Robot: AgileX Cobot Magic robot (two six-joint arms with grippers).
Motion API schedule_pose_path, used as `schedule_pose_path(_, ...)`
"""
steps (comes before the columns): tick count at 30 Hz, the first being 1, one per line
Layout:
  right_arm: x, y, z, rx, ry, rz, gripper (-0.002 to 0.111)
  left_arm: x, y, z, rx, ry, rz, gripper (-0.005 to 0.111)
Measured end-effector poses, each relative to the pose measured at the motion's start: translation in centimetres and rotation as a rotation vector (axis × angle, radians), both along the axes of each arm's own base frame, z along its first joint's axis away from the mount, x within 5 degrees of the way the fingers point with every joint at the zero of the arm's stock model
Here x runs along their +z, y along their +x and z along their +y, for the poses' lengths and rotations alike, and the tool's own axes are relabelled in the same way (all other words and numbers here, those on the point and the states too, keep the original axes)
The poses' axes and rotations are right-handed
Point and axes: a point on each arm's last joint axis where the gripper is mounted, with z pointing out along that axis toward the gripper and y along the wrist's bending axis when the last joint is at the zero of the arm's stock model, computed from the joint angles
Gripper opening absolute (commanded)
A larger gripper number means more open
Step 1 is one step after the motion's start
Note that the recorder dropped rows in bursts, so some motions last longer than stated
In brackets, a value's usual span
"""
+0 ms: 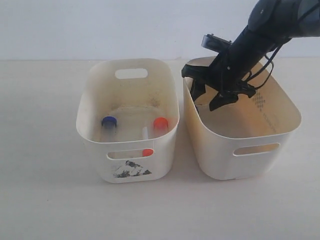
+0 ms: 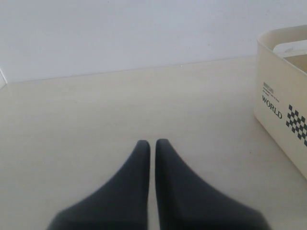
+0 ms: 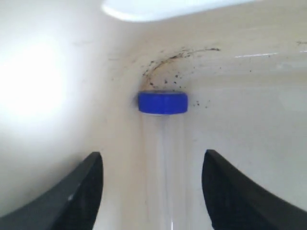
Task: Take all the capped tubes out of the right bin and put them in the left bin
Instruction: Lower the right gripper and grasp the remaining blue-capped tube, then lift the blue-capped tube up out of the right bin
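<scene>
Hanging inside the right bin, the right gripper has its jaws spread wide to either side of a blue-capped tube. The tube's long axis runs straight out from between the fingers, with the cap pointing away toward the bin's curved wall. The left bin alongside holds another blue-capped tube and two orange-red-capped tubes, and the left gripper hangs pinched shut over the table.

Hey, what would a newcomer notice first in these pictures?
The black right tool dips into the cream rounded plastic right bin, open above a clear tube with a blue cap. Next to it, the whitish stickered left bin holds a blue-capped tube and orange-red-capped ones.
</scene>
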Motion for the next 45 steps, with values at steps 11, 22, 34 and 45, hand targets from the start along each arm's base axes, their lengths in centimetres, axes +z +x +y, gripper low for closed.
schedule_pose_path(11,0.3,-0.4,-1.8,0.007,0.003,0.057,0.058,0.0,0.0,0.0,0.000,0.000,0.000,0.004)
schedule_pose_path(22,-2.1,-0.2,-1.5,0.021,0.028,0.112,0.058,0.0,0.0,0.0,0.000,0.000,0.000,0.004)
schedule_pose_path(34,-3.5,0.1,-1.2,0.034,0.052,0.116,0.058,0.0,0.0,0.0,0.000,0.000,0.000,0.004)
schedule_pose_path(45,-4.9,0.1,-0.7,0.046,0.039,0.127,0.058,0.0,0.0,0.0,0.000,0.000,0.000,0.004)
